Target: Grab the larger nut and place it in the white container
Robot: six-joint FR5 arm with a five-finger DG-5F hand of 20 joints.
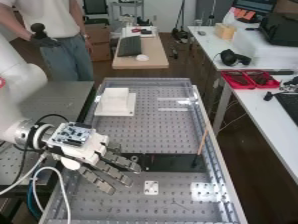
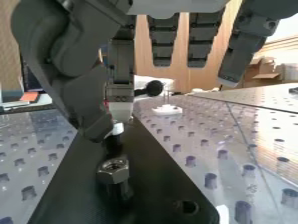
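At one end of the black plate (image 1: 174, 163), the hand (image 1: 85, 149) has its thumb and index finger nearly closed together, its other fingers loosely extended and nothing in their grasp. The nut (image 2: 113, 171) sits on a dark peg on that plate, apart from the hand; the white container (image 1: 114, 105) stands beyond.

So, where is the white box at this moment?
In the high view, the white box stands on the far left part of the perforated board, beyond the hand and black plate.

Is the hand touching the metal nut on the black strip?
Apart. In the wrist view, the thumb of the hand ends short of the nut, with a visible gap between.
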